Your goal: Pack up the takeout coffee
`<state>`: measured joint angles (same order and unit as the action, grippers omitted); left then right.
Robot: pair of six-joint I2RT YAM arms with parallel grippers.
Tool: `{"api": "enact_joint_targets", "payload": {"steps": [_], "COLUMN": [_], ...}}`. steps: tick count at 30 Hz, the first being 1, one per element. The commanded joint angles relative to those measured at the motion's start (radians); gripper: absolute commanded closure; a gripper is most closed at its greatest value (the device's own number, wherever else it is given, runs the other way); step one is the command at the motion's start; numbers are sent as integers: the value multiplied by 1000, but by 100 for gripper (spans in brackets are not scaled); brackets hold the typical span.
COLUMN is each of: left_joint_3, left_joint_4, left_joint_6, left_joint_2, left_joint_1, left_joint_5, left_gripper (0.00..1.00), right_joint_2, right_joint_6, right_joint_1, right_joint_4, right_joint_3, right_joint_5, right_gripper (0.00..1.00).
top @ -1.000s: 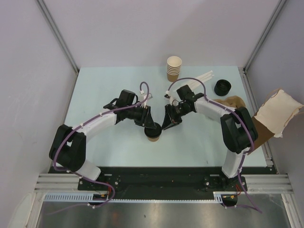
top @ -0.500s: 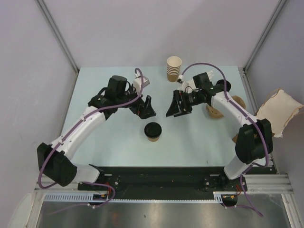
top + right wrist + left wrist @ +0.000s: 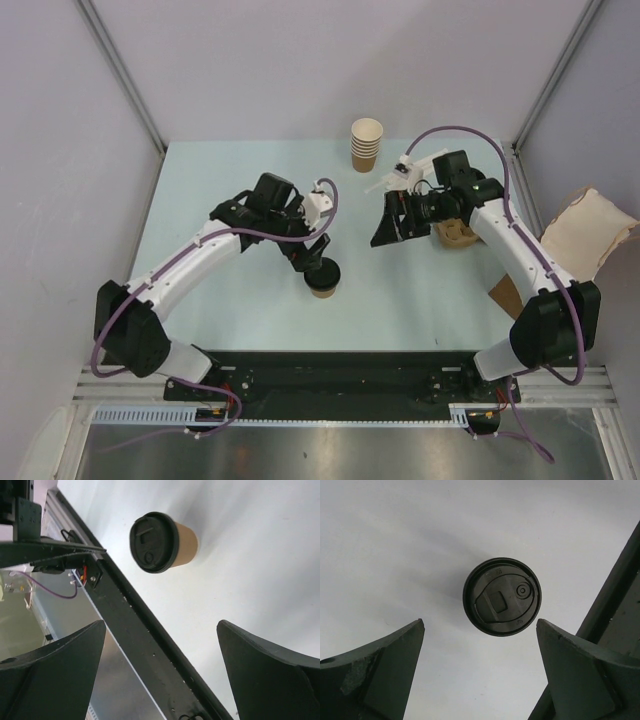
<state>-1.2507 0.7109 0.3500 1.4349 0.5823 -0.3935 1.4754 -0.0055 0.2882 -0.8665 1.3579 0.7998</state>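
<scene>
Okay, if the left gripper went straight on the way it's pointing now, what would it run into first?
The round black plastic lid of the small tan paper cup: it sits centred ahead of the open left gripper, between its fingers. How far off it is, the wrist view does not settle.

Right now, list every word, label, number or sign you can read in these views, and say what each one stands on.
No text here can be read.
takeout coffee: small raised marks near the rim of its black lid, too small to read; its tan wall shows no print.
stack of paper cups: plain, no print visible.
</scene>
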Motion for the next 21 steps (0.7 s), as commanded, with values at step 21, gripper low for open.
{"api": "enact_joint_targets", "payload": {"steps": [21], "left_joint_3": [30], "left_joint_4": [-68], "left_joint_6": [64], "left_joint_2": [139], "left_joint_1": [102], "left_joint_5": [25], "left_gripper": [1], "right_joint_2": [23], "right_joint_6": [1], "right_joint_1": [-21], "right_joint_4": [17], "right_joint_3": [10], "right_joint_5": [42], "right_gripper": [0]}}
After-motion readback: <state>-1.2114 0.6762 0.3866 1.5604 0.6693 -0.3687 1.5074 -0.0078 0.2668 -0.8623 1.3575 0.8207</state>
